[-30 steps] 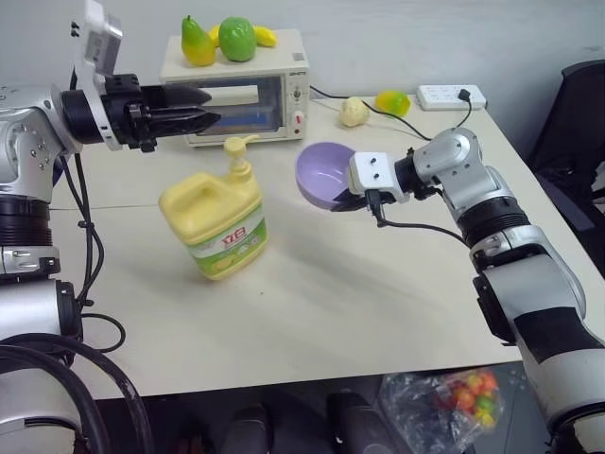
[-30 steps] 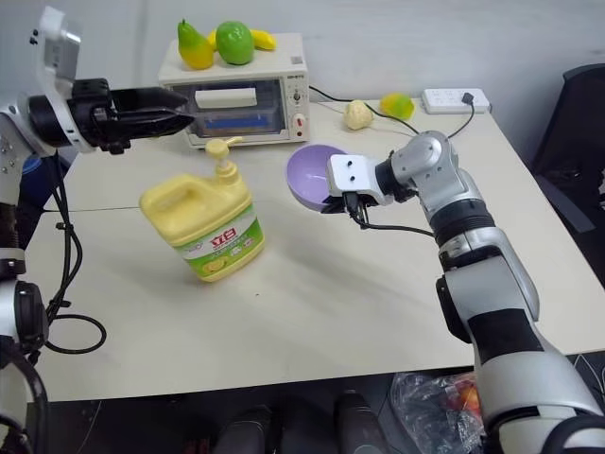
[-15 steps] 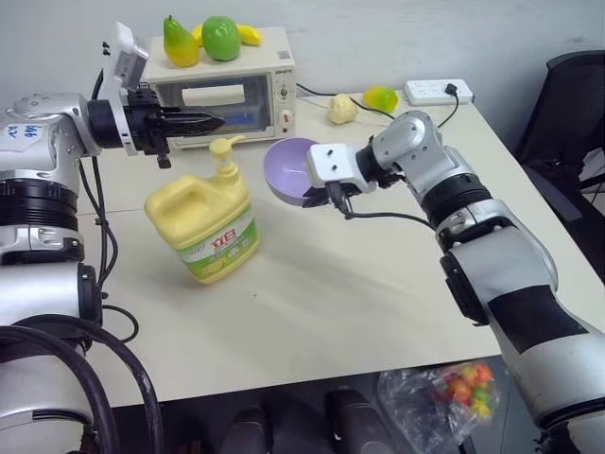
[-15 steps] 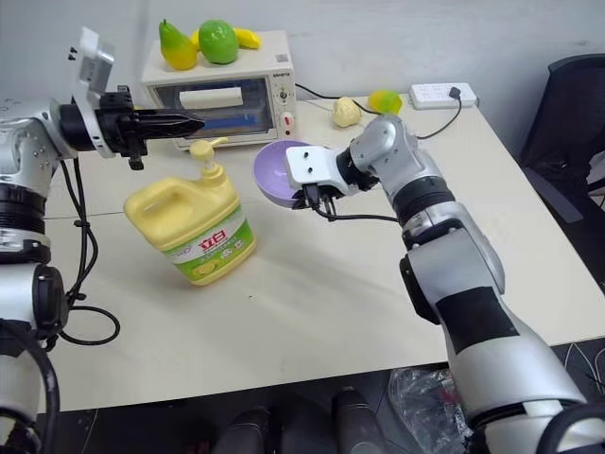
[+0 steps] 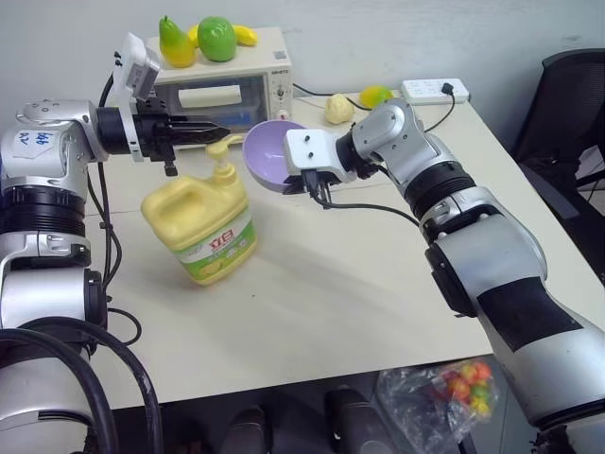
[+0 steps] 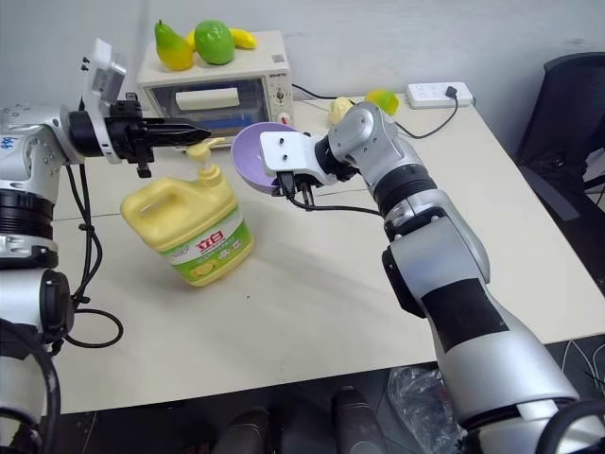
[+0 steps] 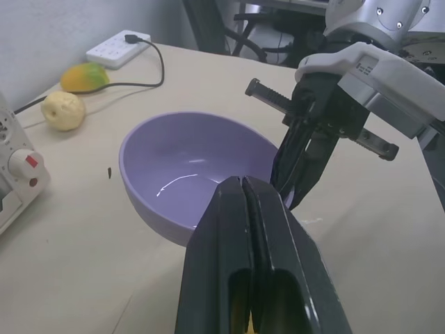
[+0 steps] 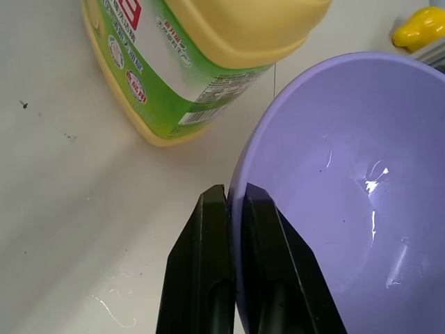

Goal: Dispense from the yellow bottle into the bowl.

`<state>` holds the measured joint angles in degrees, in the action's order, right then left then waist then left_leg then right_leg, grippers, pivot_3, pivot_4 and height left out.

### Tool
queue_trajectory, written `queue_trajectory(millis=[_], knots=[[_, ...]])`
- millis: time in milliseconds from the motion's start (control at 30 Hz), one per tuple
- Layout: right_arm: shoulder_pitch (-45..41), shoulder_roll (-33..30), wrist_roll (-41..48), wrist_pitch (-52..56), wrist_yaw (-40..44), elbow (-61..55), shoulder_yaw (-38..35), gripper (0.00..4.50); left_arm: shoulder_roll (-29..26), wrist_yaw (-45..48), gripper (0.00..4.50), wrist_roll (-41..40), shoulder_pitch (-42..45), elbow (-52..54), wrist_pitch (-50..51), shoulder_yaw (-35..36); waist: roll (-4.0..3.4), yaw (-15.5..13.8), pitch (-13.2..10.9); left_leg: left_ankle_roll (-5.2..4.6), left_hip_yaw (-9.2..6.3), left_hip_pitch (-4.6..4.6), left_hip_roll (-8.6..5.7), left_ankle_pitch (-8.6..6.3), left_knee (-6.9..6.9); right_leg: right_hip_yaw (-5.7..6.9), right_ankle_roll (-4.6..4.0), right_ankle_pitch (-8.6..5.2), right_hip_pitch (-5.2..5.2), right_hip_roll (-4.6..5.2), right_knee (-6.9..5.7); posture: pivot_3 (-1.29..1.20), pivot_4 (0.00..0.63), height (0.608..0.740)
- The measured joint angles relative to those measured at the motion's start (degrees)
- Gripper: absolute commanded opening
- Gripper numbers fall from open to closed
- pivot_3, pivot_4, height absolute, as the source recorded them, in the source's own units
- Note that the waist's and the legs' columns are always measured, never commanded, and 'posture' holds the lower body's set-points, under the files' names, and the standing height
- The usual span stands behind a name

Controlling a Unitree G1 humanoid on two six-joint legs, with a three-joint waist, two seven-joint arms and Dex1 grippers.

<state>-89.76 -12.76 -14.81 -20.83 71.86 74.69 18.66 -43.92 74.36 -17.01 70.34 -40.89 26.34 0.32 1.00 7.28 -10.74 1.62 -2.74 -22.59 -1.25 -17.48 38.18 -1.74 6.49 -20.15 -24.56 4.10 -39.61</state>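
Note:
The yellow bottle [image 5: 200, 224] stands tilted on the table, its pump nozzle [image 5: 223, 154] pointing right. My left gripper [image 5: 221, 128] is shut and empty, level, with its tips just above the pump head. The purple bowl [image 5: 267, 156] hangs in the air right of the nozzle, tilted towards it. My right gripper [image 5: 310, 183] is shut on the bowl's rim. In the right wrist view the fingers [image 8: 208, 229] clamp the bowl's [image 8: 334, 174] edge, with the bottle [image 8: 208, 42] just beyond it. The left wrist view has my left gripper [image 7: 241, 182] in front of the bowl [image 7: 188, 167].
A toaster oven [image 5: 246, 85] with toy fruits [image 5: 198, 38] on top stands at the back. Two more toy fruits [image 5: 338, 109] and a power strip [image 5: 430, 90] lie at the back right. A black chair [image 5: 577, 104] stands at the right.
My right gripper has carried the bowl left and up to beside the pump nozzle. My left gripper's fingers have closed above the pump.

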Motion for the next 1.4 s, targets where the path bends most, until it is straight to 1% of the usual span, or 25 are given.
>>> queue_trajectory(millis=[233,367,533,700,1200,1400], knots=[[-1.6,0.0,-0.1,0.3,3.6,0.4,0.0,0.00,0.1,0.4,0.03,0.4,-1.3,2.1,-0.1,0.7,0.00,0.6,0.0,0.00,0.00,0.01,0.00,0.00,0.00,0.00,0.00,0.00,0.00,0.01,-0.06,0.00,0.150,0.740],[-3.4,1.2,-0.4,1.2,6.6,1.6,-0.5,0.00,0.3,0.3,0.03,0.2,-2.4,4.6,0.3,0.9,0.00,0.6,0.0,0.00,-0.01,0.05,-0.01,0.00,0.01,-0.01,0.00,0.00,0.01,0.04,-0.12,0.00,0.150,0.740],[-4.4,3.5,-2.5,2.0,3.0,2.1,-0.4,0.00,0.4,-0.4,0.03,-1.0,-6.5,11.1,1.8,2.4,0.00,0.6,0.0,0.00,-0.01,0.16,-0.03,0.00,0.00,0.02,0.00,0.00,0.03,0.21,-0.25,0.00,0.150,0.740],[-5.3,3.8,-3.3,2.1,0.1,2.1,-0.5,0.00,0.3,-2.6,0.03,-1.0,-8.1,12.6,2.0,3.6,0.00,0.6,0.0,0.00,-0.01,0.20,-0.06,0.00,-0.01,0.03,0.00,0.00,0.09,0.23,-0.27,0.00,0.150,0.740],[-5.8,3.7,-3.6,2.1,0.3,2.0,-1.4,0.00,0.2,-3.6,0.03,-1.0,-8.1,11.3,1.7,3.8,0.01,0.6,0.0,0.00,-0.01,0.21,-0.09,0.00,0.00,0.05,0.00,0.00,0.13,0.25,-0.29,0.00,0.150,0.740],[-5.8,3.7,-3.6,2.1,0.7,2.0,-1.5,0.00,0.1,-2.9,0.03,-1.1,-9.6,13.4,1.8,3.8,0.01,0.6,0.0,0.00,-0.01,0.26,-0.09,0.00,0.00,0.05,0.00,0.00,0.17,0.25,-0.31,0.00,0.150,0.740]])
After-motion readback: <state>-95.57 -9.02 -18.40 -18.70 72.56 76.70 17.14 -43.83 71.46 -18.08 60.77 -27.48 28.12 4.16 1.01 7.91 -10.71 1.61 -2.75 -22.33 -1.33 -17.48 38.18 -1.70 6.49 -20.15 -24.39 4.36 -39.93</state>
